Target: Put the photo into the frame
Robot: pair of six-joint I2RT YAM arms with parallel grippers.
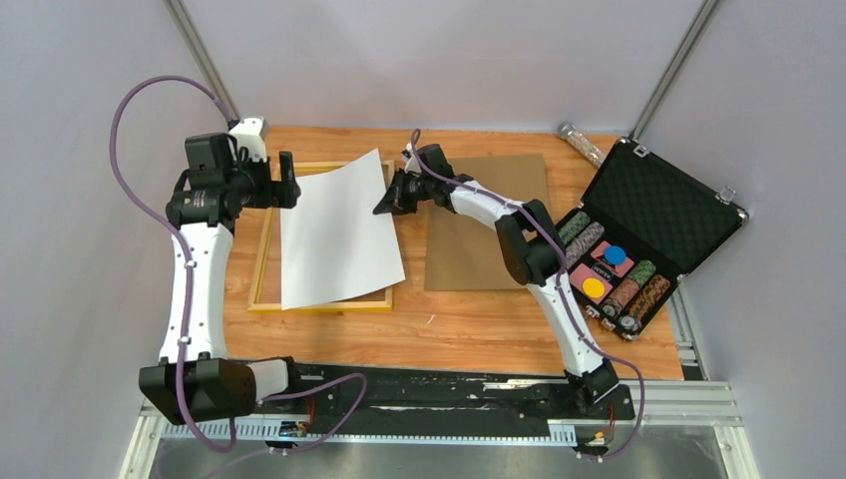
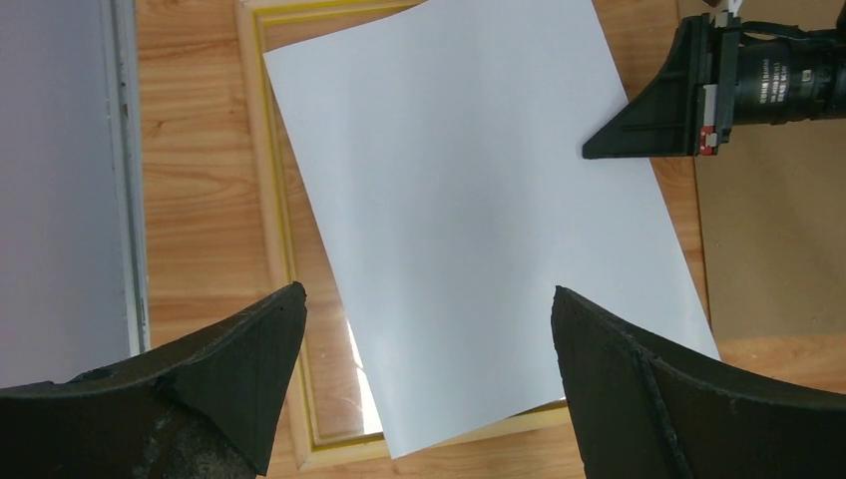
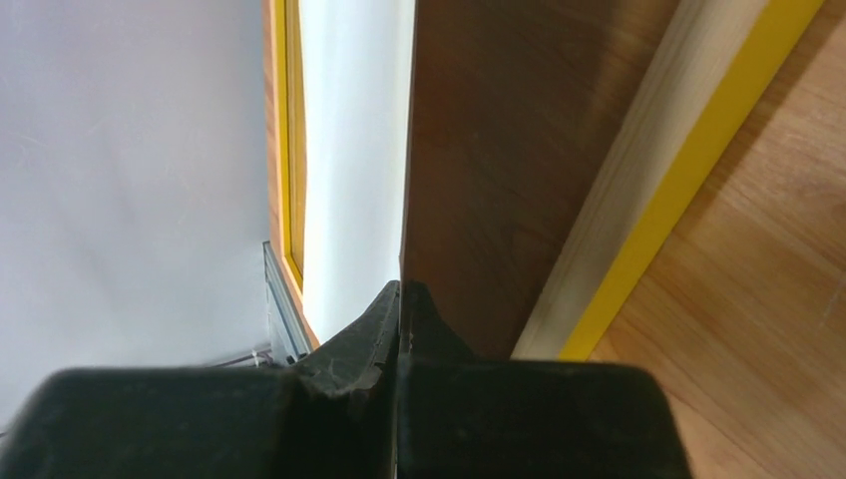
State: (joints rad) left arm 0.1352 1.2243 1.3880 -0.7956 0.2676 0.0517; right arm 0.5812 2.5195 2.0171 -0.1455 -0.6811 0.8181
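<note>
The photo (image 1: pixel 339 230) shows only its plain white back and lies slanted over the yellow frame (image 1: pixel 261 261), its right side lifted. My right gripper (image 1: pixel 385 203) is shut on the photo's right edge. In the right wrist view the fingertips (image 3: pixel 401 291) pinch the sheet edge-on, with the white back (image 3: pixel 354 150) on the left and a yellow frame rail (image 3: pixel 678 170) on the right. My left gripper (image 1: pixel 289 182) hangs open above the frame's far left part. The left wrist view has the photo (image 2: pixel 479 200) below its spread jaws (image 2: pixel 429 299), the frame (image 2: pixel 274 220) and the right gripper (image 2: pixel 611 146). The printed side is hidden.
A brown backing board (image 1: pixel 489 225) lies flat to the right of the frame, under the right arm. An open black case (image 1: pixel 653 205) with poker chips stands at the right edge. A small clear jar (image 1: pixel 582 143) lies at the back right. Grey walls enclose the table.
</note>
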